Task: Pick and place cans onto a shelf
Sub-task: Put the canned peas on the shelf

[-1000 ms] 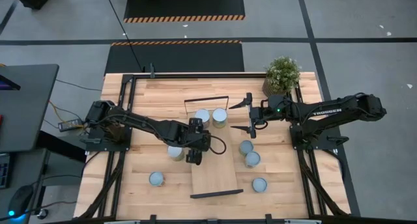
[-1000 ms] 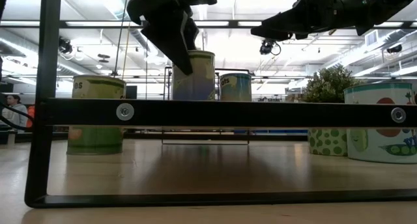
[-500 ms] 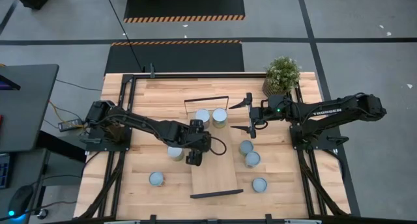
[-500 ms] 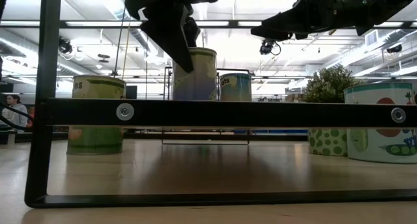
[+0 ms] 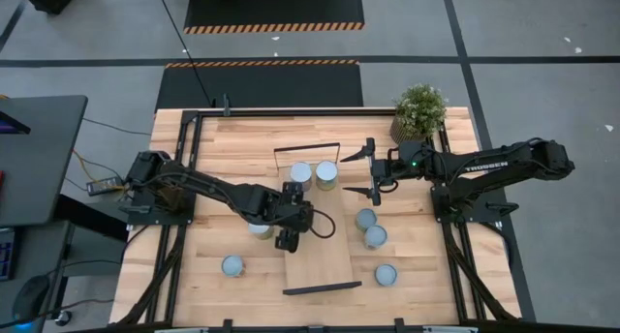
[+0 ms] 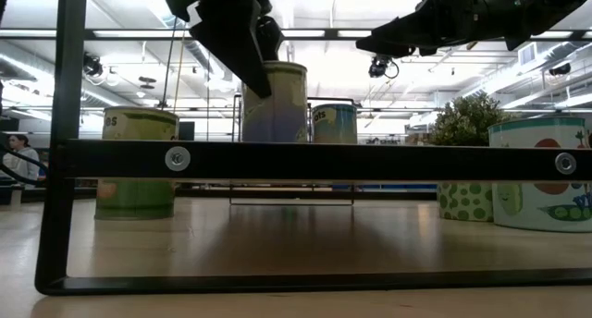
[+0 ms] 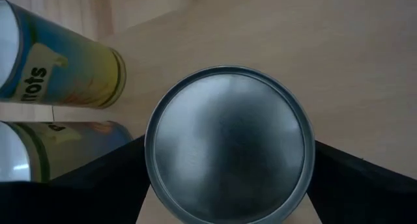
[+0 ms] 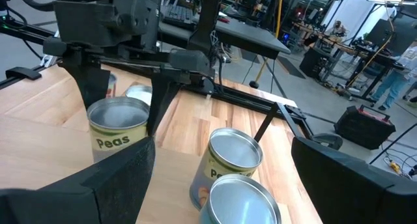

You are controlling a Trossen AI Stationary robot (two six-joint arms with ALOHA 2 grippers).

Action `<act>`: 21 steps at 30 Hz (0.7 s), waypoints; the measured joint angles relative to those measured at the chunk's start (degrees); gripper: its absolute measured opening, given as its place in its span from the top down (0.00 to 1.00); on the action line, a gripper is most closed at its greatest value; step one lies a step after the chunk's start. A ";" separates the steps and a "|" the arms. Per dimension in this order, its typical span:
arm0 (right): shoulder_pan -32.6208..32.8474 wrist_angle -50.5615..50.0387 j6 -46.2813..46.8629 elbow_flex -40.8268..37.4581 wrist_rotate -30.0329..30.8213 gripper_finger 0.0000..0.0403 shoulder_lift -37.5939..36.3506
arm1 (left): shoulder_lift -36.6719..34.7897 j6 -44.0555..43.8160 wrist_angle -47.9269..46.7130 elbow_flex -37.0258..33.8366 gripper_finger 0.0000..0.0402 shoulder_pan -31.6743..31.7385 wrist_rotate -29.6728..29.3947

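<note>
Left tool clamps a can at the shelf's edge; right tool apart.

Held can hidden under the left tool from above, label side unseen from its wrist.

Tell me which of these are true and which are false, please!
1. The left pincer grips a can. True.
2. The right pincer holds a can too. False: it is open and empty, hovering beside the shelf.
3. Two cans stand together at one end of the shelf. True.
4. The plant stands on the shelf. False: it stands at a corner of the table, off the shelf.
</note>
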 joint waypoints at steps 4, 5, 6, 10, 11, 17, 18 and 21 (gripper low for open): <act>0.02 0.02 -0.24 0.00 0.00 0.09 0.01 | 0.00 -1.49 0.15 0.00 0.11 -0.01 -0.67; 0.00 0.07 -0.37 0.00 -0.03 0.09 0.00 | 0.00 -1.28 0.15 0.00 0.11 -0.01 -0.82; 0.00 0.23 -0.44 0.00 -0.04 0.09 0.01 | 0.00 -1.29 0.19 0.00 0.11 -0.01 -0.84; 0.00 0.31 -0.44 0.00 -0.08 0.09 0.01 | 0.00 -1.01 0.19 0.00 0.11 0.01 -0.93; 0.00 0.31 -0.44 0.00 -0.15 0.09 0.00 | 0.00 -1.04 0.21 0.00 0.11 0.01 -0.95; 0.00 0.39 -0.74 0.00 -0.20 0.09 0.01 | 0.00 -2.79 0.24 0.00 0.11 0.23 -0.98; 0.02 0.41 -0.68 0.00 -0.20 0.09 0.01 | 0.00 -2.81 0.28 0.00 0.11 0.23 -0.98; 0.02 0.35 -0.48 0.00 -0.20 0.09 0.00 | 0.00 -2.80 0.28 0.00 0.11 0.23 -0.98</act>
